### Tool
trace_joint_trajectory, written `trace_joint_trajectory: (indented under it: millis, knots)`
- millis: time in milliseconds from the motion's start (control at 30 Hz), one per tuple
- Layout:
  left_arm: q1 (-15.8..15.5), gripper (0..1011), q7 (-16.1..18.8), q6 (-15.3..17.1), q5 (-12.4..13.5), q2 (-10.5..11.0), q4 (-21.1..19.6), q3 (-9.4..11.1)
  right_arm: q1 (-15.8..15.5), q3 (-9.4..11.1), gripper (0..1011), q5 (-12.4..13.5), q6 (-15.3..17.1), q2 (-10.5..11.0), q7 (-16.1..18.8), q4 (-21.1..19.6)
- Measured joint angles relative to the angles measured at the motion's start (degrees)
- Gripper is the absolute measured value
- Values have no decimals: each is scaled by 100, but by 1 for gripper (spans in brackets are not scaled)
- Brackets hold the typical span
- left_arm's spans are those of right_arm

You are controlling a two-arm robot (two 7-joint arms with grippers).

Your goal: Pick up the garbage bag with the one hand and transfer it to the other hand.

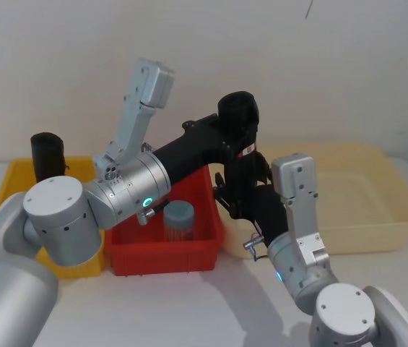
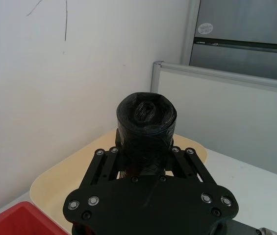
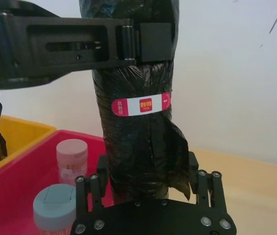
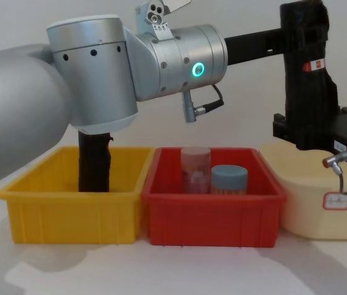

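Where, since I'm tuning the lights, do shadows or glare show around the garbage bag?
Head view: soft arm shadows on the table. Chest view: faint shadow under the red bin, green ring glowing. Right wrist view: mild sheen on the garbage bag, no glare on its sticker.

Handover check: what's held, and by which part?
The garbage bag: left gripper clamps its upper part, above the sticker. The right gripper is around its lower end; it does not grip yet.
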Motion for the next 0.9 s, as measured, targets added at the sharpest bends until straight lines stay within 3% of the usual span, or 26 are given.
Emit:
trace_joint_trajectory:
  millis: [467, 700, 800, 900]
  knots:
    - [0, 390, 0, -1, 0, 0, -1, 0, 50, -22, 547, -243, -156, -37, -52, 39]
    - [0, 390, 0, -3, -1, 0, -2, -1, 48, -5, 546, -327, -217, -40, -58, 37]
    - [0, 433, 0, -2, 1, 0, -1, -1, 41, 6, 547, -353, -239, -42, -57, 25]
    - [0, 548, 1, -2, 1, 0, -1, -1, 35, 18, 547, -369, -255, -44, -50, 9]
